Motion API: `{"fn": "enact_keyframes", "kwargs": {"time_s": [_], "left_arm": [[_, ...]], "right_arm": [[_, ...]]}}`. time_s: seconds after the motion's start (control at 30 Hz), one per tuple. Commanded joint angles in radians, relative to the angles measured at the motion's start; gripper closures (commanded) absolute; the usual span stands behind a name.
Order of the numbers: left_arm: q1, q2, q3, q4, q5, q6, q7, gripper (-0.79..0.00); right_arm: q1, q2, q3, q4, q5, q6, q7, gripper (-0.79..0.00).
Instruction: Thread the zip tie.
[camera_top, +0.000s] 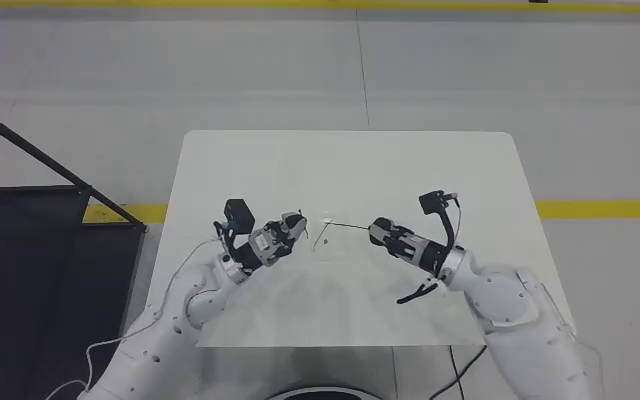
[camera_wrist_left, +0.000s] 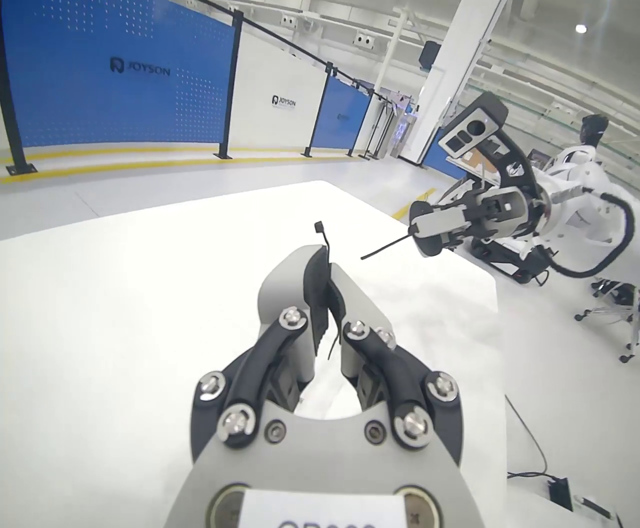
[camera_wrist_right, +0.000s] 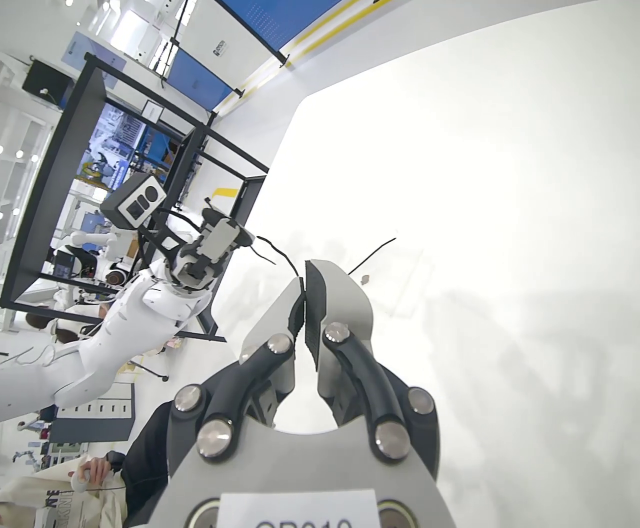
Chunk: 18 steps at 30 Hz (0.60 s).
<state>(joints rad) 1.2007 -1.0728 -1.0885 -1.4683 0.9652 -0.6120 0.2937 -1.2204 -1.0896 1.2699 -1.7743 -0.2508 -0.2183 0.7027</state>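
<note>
Left end effector (camera_wrist_left: 326, 265) clamped on zip tie (camera_wrist_left: 318, 227), head upright, 9 o'clock of desk (camera_top: 450, 170) centre | right end effector (camera_wrist_right: 305, 280) pinching black tail (camera_wrist_left: 385, 247) at 3 o'clock, tip near head, not touching | next: line tip up with head's slot, feed slowly

large indoor robotics test hall, industrial rather than domestic. smooth grey painted floor (camera_top: 450, 70) with yellow lane stripes (camera_top: 590, 208). blue perforated partition panels (camera_wrist_left: 115, 75) on black posts fence off bays. tall white column (camera_wrist_left: 462, 75), high open ceiling with beams and round lamp (camera_wrist_left: 581, 28). plain white work table (camera_top: 300, 160) set mid-floor. black metal frame rack (camera_wrist_right: 60, 165) with more white robot hardware (camera_wrist_right: 87, 239) behind it. wheeled chair bases (camera_wrist_left: 607, 312), loose cables and power brick (camera_wrist_left: 560, 492) on floor.
</note>
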Motion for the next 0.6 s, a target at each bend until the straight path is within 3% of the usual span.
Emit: {"fn": "enact_keyframes", "kwargs": {"time_s": [0.0, 0.27, 0.57], "left_arm": [[0.0, -0.003, 0.006, 0.008, 0.041, 0.007, 0.038, 0.0], [0.006, -0.014, 0.024, 0.025, 0.156, 0.045, 0.147, 0.0], [0.016, -0.025, 0.032, 0.022, 0.221, 0.112, 0.177, 0.0]], "right_arm": [[-0.003, 0.001, 0.002, -0.009, 0.022, -0.006, 0.015, 0.0], [-0.001, -0.002, -0.018, -0.055, 0.041, 0.079, 0.018, 0.0], [0.016, -0.009, -0.059, -0.083, -0.001, 0.143, -0.006, 0.0]]}}
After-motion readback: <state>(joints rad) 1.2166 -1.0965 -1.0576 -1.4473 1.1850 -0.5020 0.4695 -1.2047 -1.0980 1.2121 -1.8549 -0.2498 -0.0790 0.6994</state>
